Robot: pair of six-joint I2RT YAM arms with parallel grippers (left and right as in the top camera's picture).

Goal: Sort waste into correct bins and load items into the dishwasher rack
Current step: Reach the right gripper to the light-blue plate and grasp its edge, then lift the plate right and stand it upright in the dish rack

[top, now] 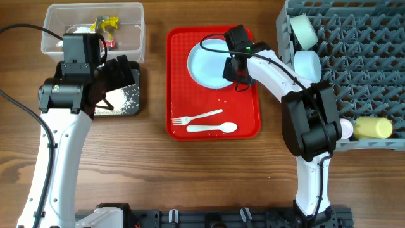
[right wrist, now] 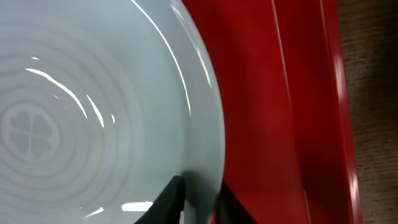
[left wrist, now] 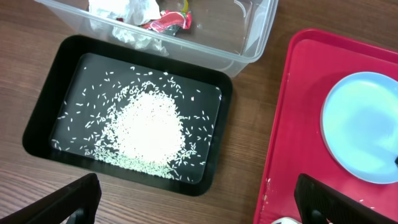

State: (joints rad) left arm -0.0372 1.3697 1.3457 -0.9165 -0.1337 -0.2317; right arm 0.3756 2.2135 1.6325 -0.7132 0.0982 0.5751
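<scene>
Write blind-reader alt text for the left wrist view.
A black tub on a wooden table holds a heap of white rice. Behind it a clear tub holds crumpled tissue and a red wrapper; at right a light-blue plate lies on a red tray. The left gripper is open, fingers at the bottom corners.

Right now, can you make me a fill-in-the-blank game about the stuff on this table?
The rice grains lie in the ___ tub.
The crumpled tissue and wrappers sit in the ___ tub.
The fork and spoon lie on the ___ tray.
The right fingers pinch the rim of the ___ plate.
Missing words: black, clear, red, light-blue.
</scene>
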